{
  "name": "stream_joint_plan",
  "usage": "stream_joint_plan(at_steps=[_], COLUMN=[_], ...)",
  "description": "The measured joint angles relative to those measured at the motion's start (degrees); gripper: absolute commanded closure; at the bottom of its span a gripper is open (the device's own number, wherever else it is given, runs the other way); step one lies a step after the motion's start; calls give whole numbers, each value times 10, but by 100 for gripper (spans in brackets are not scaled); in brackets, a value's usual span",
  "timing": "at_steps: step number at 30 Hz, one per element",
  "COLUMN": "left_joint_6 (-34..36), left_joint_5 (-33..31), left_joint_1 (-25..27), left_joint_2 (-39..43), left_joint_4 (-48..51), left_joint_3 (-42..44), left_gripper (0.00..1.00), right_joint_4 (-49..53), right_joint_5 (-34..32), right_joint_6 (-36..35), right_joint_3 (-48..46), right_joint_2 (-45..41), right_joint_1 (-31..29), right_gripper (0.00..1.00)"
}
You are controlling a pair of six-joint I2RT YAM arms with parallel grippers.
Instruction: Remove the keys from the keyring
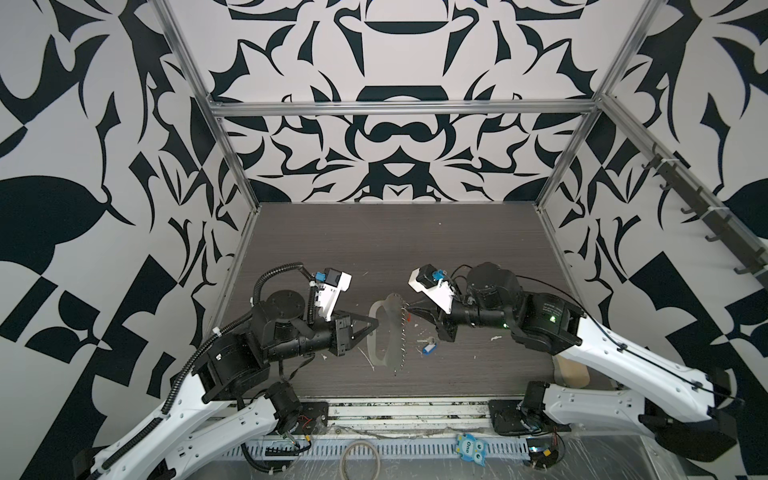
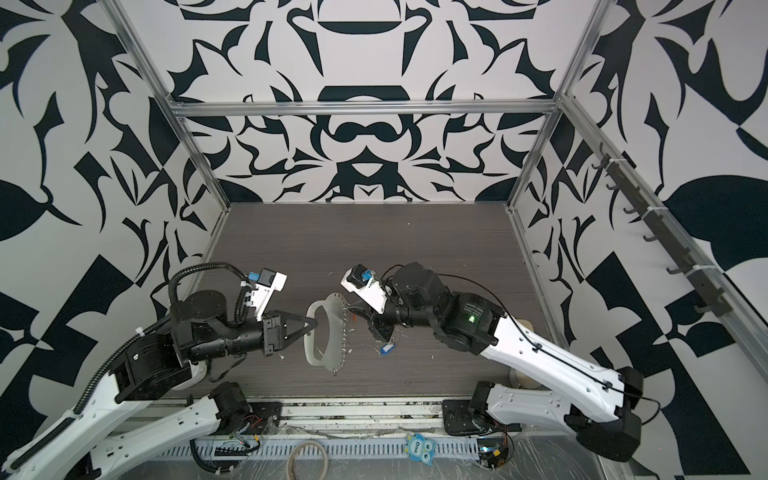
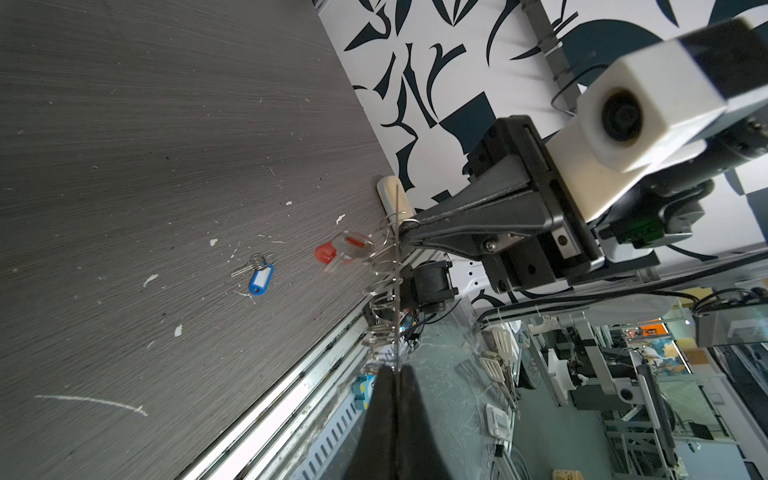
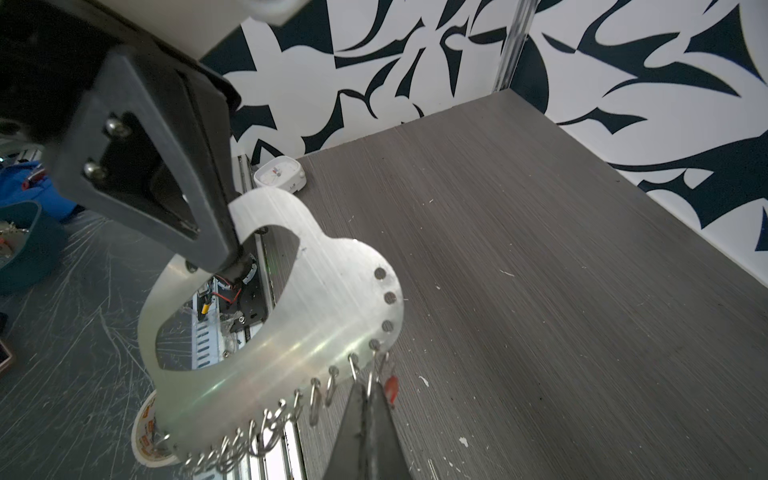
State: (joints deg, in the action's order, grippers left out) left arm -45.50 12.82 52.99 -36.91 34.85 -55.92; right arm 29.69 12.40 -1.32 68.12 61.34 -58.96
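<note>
The big thing here is the dark desk [image 1: 374,249]. The keyring [image 1: 392,328] is held up above it, standing on its edge, with its row of little rings pointing toward the right arm.

My left gripper [image 1: 374,322] is squeezed tight on the curved handle side of the keyring. It is what holds the plate up.

My right gripper [image 4: 368,390] has its tips pressed together at the ring side of the plate. It looks like it pinches one split ring [image 4: 371,374] there.

The key with the blue tag [image 3: 259,276] is off. It lies flat on the desk, well apart from the keyring and near the right arm.

The key with the red tag [image 3: 345,249] is not off yet. It hangs from the rings, just beside the right gripper's tips. I cannot tell for sure which ring it hangs on.

So I think I am on the second key now. Next I need to keep the plate very steady with the left gripper. Then the right one must work the red key round its ring until it slips free. The ring is thin and springy, so I should go slowly.
</note>
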Motion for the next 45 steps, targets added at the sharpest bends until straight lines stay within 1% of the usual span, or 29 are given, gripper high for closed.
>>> stream_joint_plan(at_steps=[6,15,30,32,34,38,45], left_joint_6=[19,26,20,20,18,17,29], left_joint_5=[-1,-2,-14,-14,-14,-14,-17], left_joint_1=[-2,-4,-4,-4,-4,-4,-2], left_joint_2=[-7,-3,-2,-2,-2,-4,-31], left_joint_4=[20,37,42,43,43,45,92], left_joint_3=[-17,-21,-28,-28,-28,-28,-61], left_gripper=[100,100,100,97,96,99,98], right_joint_4=[21,36,33,33,33,35,51], right_joint_5=[1,5,6,6,7,16,35], right_joint_6=[-6,-12,-13,-13,-13,-13,-18], right_joint_3=[23,42,44,44,44,44,46], right_joint_2=[25,54,56,56,56,58,64], right_joint_1=[0,-1,-3,-3,-3,-2,0], right_gripper=[100,100,100,100,100,100,100])
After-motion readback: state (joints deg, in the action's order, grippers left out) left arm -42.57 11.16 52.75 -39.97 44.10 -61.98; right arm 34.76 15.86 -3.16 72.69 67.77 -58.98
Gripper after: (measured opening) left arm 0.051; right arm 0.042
